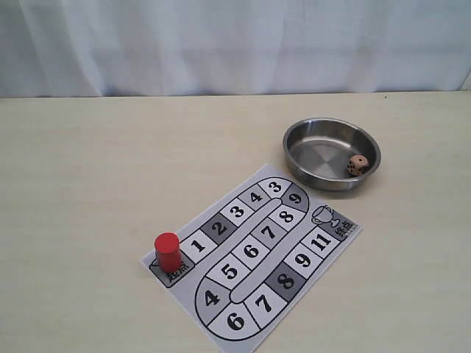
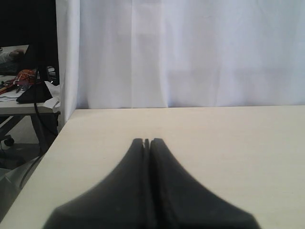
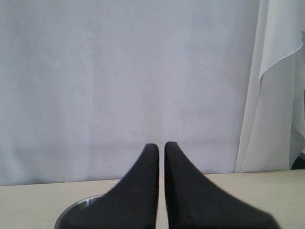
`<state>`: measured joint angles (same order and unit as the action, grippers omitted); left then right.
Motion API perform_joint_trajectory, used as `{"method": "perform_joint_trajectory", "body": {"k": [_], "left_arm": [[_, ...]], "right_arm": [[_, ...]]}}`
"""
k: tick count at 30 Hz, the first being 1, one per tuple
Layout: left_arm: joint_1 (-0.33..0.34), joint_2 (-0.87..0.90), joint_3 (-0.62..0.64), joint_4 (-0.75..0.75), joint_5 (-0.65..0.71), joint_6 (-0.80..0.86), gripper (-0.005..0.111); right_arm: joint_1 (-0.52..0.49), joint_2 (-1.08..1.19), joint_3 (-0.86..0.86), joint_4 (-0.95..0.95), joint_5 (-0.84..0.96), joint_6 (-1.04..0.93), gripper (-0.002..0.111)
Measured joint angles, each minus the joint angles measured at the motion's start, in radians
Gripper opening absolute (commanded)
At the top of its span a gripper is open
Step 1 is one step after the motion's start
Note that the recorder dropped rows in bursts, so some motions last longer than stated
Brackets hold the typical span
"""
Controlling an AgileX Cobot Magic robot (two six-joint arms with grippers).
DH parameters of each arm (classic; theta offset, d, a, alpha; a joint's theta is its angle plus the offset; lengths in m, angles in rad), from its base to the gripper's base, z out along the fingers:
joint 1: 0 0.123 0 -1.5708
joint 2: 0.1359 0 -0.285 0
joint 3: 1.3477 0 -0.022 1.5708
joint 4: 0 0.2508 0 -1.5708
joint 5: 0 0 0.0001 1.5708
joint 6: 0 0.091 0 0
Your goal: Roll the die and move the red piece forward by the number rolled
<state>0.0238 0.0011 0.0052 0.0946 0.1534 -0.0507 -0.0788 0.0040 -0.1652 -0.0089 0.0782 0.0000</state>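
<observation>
In the exterior view the red piece (image 1: 167, 251) stands upright on the grey start square at the left corner of the numbered paper board (image 1: 251, 251). The tan die (image 1: 358, 165) lies inside the steel bowl (image 1: 294, 132), against its right wall. Neither arm shows in that view. My left gripper (image 2: 147, 140) is shut, its black fingers touching, with nothing between them, well above the bare table. My right gripper (image 3: 161, 144) is shut to a thin slit and holds nothing. The steel bowl's rim (image 3: 71, 212) shows just beyond it, partly hidden by a finger.
The board lies slanted on a pale wooden table (image 1: 88, 169), with the bowl behind its right end. A white curtain (image 1: 235, 44) hangs behind the table. In the left wrist view the table edge (image 2: 52, 148) drops off to a cluttered desk (image 2: 24, 90).
</observation>
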Motion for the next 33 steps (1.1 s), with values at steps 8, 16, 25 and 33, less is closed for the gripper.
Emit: {"method": "perform_joint_trajectory", "body": {"k": [8,16,25,33], "left_arm": [[0.000,0.000,0.000,0.000,0.000,0.000,0.000],[0.000,0.000,0.000,0.000,0.000,0.000,0.000],[0.000,0.000,0.000,0.000,0.000,0.000,0.000],[0.000,0.000,0.000,0.000,0.000,0.000,0.000]], "right_arm": [[0.000,-0.002,-0.206,0.038,0.116,0.000,0.004],[0.000,0.092,-0.376,0.049,0.138,0.000,0.004],[0.000,0.387,-0.432,0.049,0.155,0.000,0.004],[0.000,0.675,-0.522,0.049,0.205,0.000,0.004]]}}
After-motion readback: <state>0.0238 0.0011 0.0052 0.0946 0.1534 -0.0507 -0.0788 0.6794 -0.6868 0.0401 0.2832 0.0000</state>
